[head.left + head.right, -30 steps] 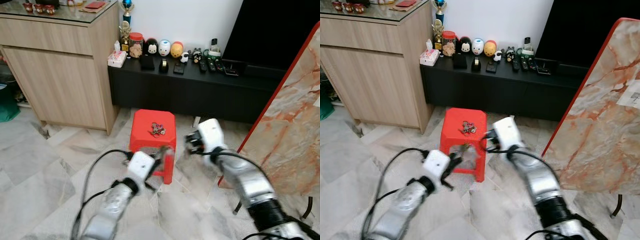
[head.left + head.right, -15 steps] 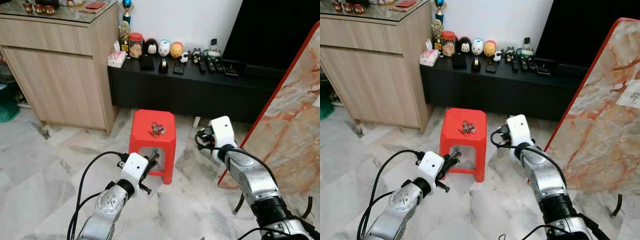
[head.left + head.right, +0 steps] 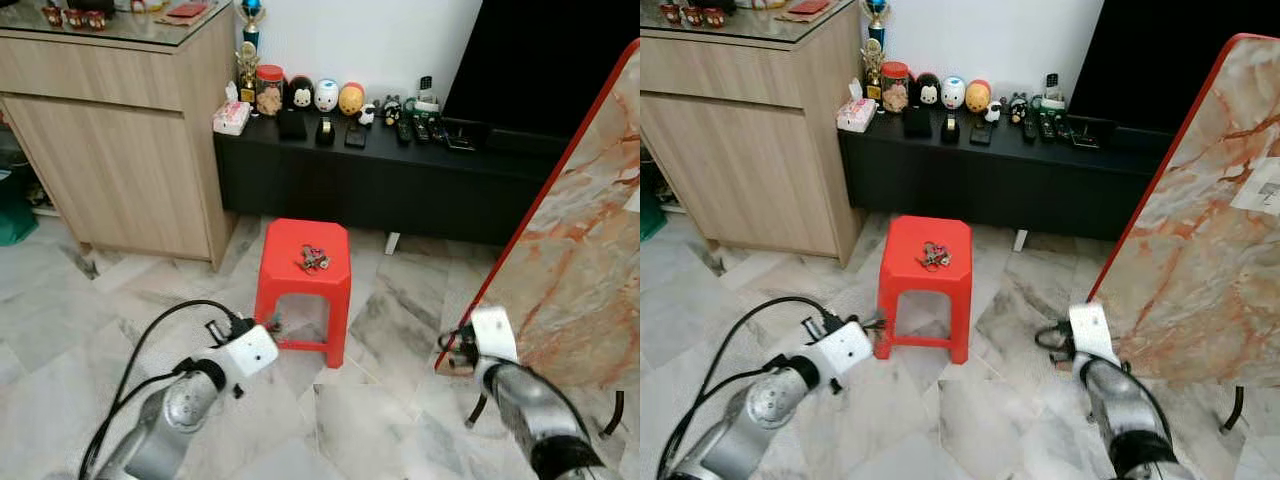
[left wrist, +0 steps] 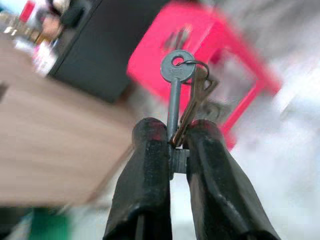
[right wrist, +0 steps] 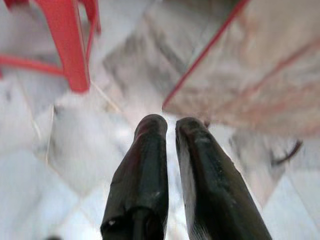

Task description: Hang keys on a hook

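the left tool (image 4: 172,150) is pinching a bunch of keys (image 4: 181,87) low beside the red stool (image 3: 304,272); the right tool (image 5: 167,135) is hanging nearly closed, empty. it should be gripping firmly, ring clear, while seeking a hook.

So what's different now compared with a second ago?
Both arms have dropped and pulled back from the red stool. The left gripper, with its jaws shut on a bunch of keys, has sunk from in front of the stool to low by its left leg. The right gripper, holding nothing, has swung down beside the marble slab. The other keys on the stool have not moved.
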`<state>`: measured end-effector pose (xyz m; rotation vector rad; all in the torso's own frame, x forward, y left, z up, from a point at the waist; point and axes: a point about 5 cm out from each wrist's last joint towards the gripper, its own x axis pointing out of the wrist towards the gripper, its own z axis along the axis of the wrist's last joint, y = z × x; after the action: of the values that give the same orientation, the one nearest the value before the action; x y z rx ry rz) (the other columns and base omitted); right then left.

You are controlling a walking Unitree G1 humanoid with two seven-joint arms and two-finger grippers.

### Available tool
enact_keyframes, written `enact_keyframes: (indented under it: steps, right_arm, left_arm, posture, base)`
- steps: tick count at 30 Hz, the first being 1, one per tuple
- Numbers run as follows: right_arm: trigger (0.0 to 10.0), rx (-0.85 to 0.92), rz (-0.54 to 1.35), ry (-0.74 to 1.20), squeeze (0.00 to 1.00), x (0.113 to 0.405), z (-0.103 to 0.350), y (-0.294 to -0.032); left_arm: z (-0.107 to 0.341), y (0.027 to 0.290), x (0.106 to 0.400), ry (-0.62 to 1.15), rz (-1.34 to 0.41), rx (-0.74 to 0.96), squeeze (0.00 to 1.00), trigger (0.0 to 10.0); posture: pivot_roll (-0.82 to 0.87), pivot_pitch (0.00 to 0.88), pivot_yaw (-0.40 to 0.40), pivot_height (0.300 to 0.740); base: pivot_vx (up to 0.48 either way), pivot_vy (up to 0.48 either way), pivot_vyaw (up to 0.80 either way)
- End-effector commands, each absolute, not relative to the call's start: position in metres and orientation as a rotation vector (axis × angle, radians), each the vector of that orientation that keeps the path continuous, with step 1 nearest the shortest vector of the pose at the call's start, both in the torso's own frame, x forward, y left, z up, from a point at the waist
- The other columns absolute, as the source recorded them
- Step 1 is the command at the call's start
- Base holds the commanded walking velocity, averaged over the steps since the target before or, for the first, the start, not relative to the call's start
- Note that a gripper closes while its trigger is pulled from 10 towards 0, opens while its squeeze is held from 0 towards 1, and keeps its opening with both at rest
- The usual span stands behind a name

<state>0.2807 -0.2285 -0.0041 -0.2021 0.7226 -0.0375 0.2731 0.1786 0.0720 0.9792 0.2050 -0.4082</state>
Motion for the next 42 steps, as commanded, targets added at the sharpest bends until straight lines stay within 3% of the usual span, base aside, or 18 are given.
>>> enact_keyframes:
  steps: [1, 2, 4, 8, 9, 10, 13, 19, 24, 26, 29, 35, 42]
  right_arm:
    - [10.0, -0.220, -0.051, 0.749, 0.00, 0.272, -0.013, -0.231]
    - [10.0, -0.220, -0.051, 0.749, 0.00, 0.272, -0.013, -0.231]
    - [10.0, -0.230, -0.053, 0.808, 0.00, 0.257, -0.028, -0.230]
    - [10.0, -0.209, -0.048, 0.872, 0.00, 0.238, -0.045, -0.226]
    - [10.0, -0.209, -0.048, 0.872, 0.00, 0.238, -0.045, -0.226]
    - [10.0, -0.204, -0.034, 0.899, 0.00, 0.229, -0.052, -0.223]
    - [10.0, -0.205, -0.027, 0.935, 0.00, 0.219, -0.059, -0.221]
    - [10.0, -0.195, -0.031, 1.000, 0.00, 0.196, -0.073, -0.219]
    - [10.0, -0.155, -0.073, 1.051, 0.00, 0.179, -0.082, -0.219]
    - [10.0, -0.118, -0.123, 1.066, 0.00, 0.171, -0.085, -0.221]
    - [10.0, -0.096, -0.134, 1.089, 0.00, 0.164, -0.089, -0.220]
    - [10.0, -0.067, -0.116, 1.097, 0.00, 0.158, -0.093, -0.212]
    - [10.0, -0.025, -0.130, 1.099, 0.00, 0.155, -0.094, -0.210]
  left_arm:
    - [0.062, 0.202, 0.273, 0.295, -0.324, 1.088, 0.00, 10.0]
    - [0.062, 0.202, 0.273, 0.295, -0.324, 1.088, 0.00, 10.0]
    - [0.040, 0.236, 0.262, 0.454, -0.175, 1.044, 0.00, 10.0]
    - [-0.012, 0.259, 0.228, 0.718, -0.084, 0.773, 0.00, 10.0]
    - [-0.012, 0.259, 0.228, 0.718, -0.084, 0.773, 0.00, 10.0]
    - [-0.038, 0.255, 0.205, 0.842, -0.165, 0.754, 0.00, 10.0]
    - [-0.061, 0.246, 0.179, 0.947, -0.254, 0.707, 0.00, 10.0]
    - [-0.081, 0.243, 0.152, 1.053, -0.104, 0.546, 0.00, 10.0]
    - [-0.076, 0.247, 0.160, 0.969, 0.075, 0.402, 0.00, 10.0]
    - [-0.065, 0.250, 0.177, 0.838, 0.174, 0.272, 0.00, 10.0]
    - [-0.051, 0.253, 0.194, 0.725, 0.211, 0.216, 0.00, 10.0]
    - [-0.015, 0.250, 0.235, 0.489, 0.195, 0.220, 0.00, 10.0]
    - [0.014, 0.239, 0.259, 0.315, 0.144, 0.291, 0.00, 10.0]
  posture:
    - [0.04, 0.000, -0.119, 0.740]
    - [0.04, 0.000, -0.119, 0.740]
    - [0.05, 0.000, -0.113, 0.740]
    - [0.05, 0.000, -0.111, 0.740]
    - [0.05, 0.000, -0.111, 0.740]
    - [0.04, 0.000, -0.106, 0.740]
    - [0.04, 0.000, -0.105, 0.740]
    - [0.04, 0.000, -0.102, 0.740]
    - [0.04, 0.000, -0.099, 0.740]
    - [0.05, 0.000, -0.102, 0.740]
    - [0.06, 0.000, -0.103, 0.740]
    - [0.06, 0.000, -0.104, 0.740]
    - [0.07, 0.000, -0.101, 0.740]
  base:
    - [0.000, 0.000, 0.00]
    - [0.000, 0.000, 0.00]
    - [0.000, 0.000, 0.00]
    - [0.000, 0.000, 0.00]
    - [0.000, 0.000, 0.00]
    - [0.000, 0.000, 0.00]
    - [0.000, 0.000, 0.00]
    - [0.000, 0.000, 0.00]
    - [0.000, 0.000, 0.00]
    - [0.000, 0.000, 0.00]
    - [0.000, 0.000, 0.00]
    - [0.000, 0.000, 0.00]
    - [0.000, 0.000, 0.00]
